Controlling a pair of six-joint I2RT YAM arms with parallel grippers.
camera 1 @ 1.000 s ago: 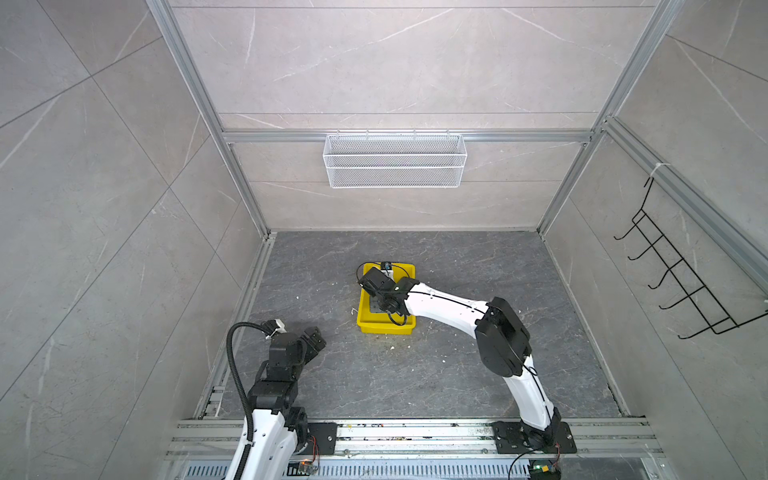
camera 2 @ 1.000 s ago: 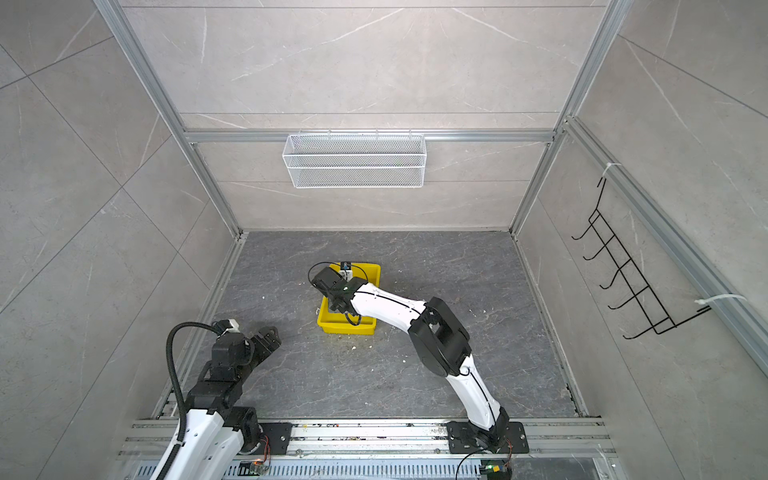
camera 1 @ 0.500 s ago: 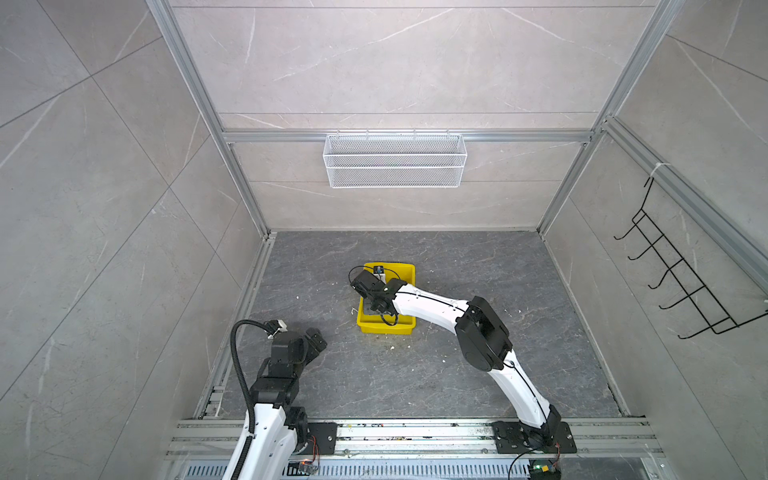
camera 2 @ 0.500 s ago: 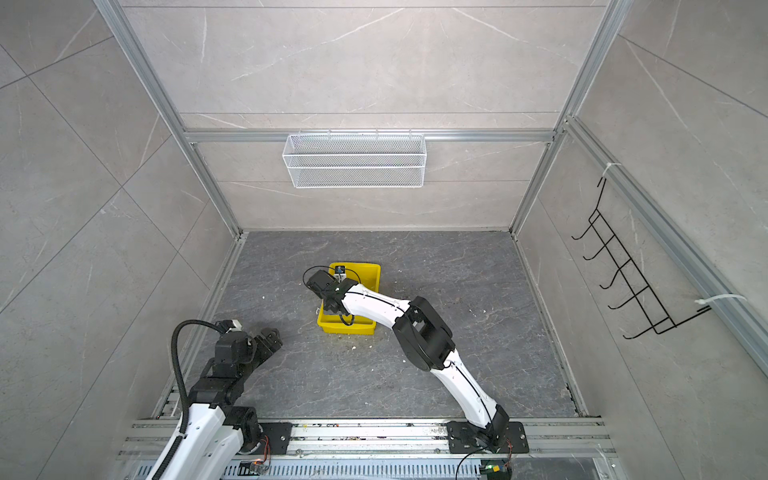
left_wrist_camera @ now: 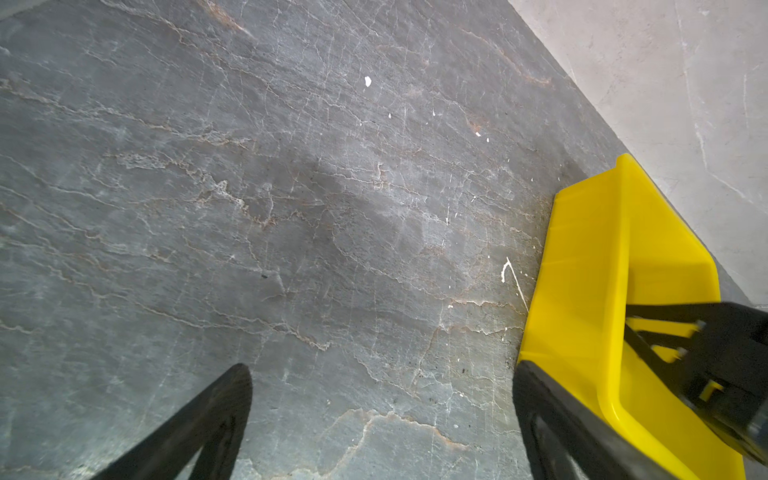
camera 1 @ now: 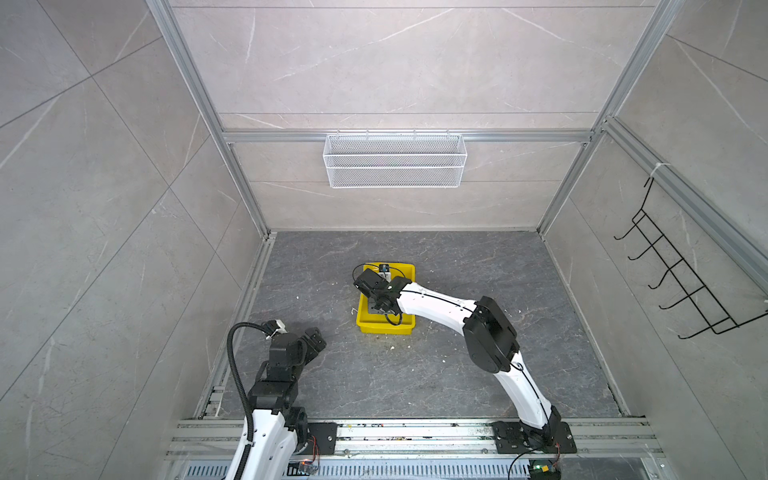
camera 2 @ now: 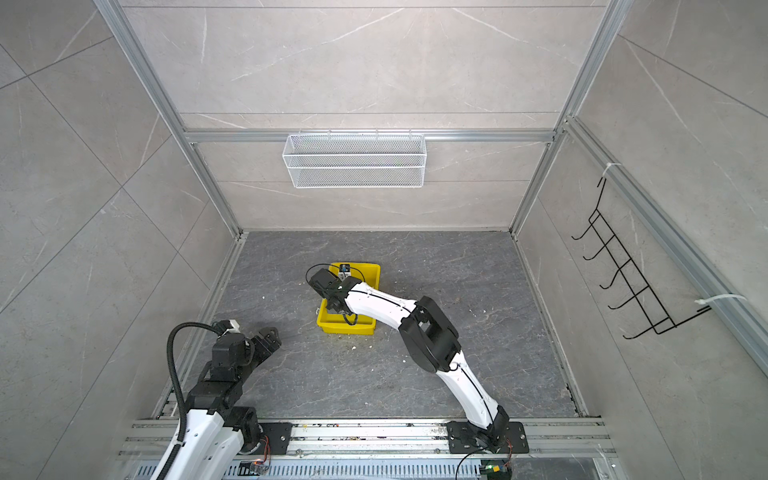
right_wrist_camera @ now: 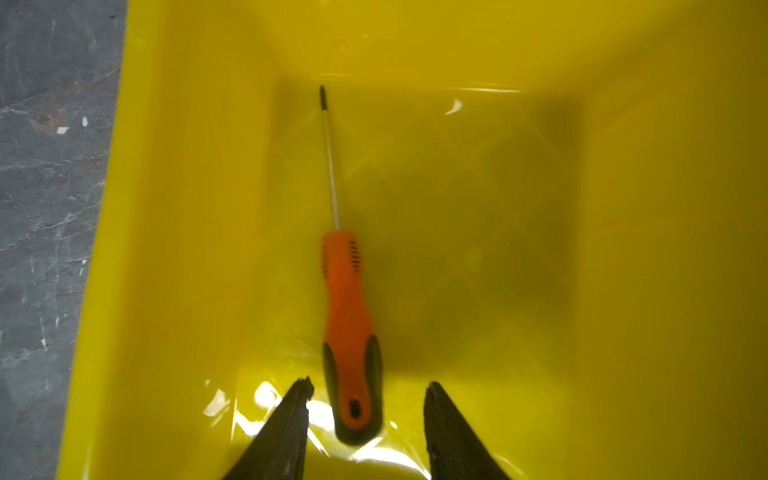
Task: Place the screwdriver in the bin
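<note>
The screwdriver (right_wrist_camera: 349,316), with an orange handle and a thin shaft, lies flat on the floor of the yellow bin (right_wrist_camera: 187,208). My right gripper (right_wrist_camera: 370,385) hangs just over its black butt end and is open. There is a gap on each side of the handle, so neither finger touches it. In both top views the right wrist reaches down into the bin (camera 1: 386,328) (camera 2: 347,328) and hides the screwdriver. My left gripper (left_wrist_camera: 382,368) is open and empty above the grey floor, to the near left of the bin (left_wrist_camera: 582,270).
A white wire basket (camera 1: 395,166) hangs on the back wall. A black hook rack (camera 1: 681,282) is on the right wall. Aluminium rails (camera 1: 395,436) run along the front edge. White flecks dot the grey stone floor (camera 1: 436,374).
My right jaws have parted and the screwdriver now lies free in the bin. The right elbow swung a little left and back. The left arm has barely moved.
</note>
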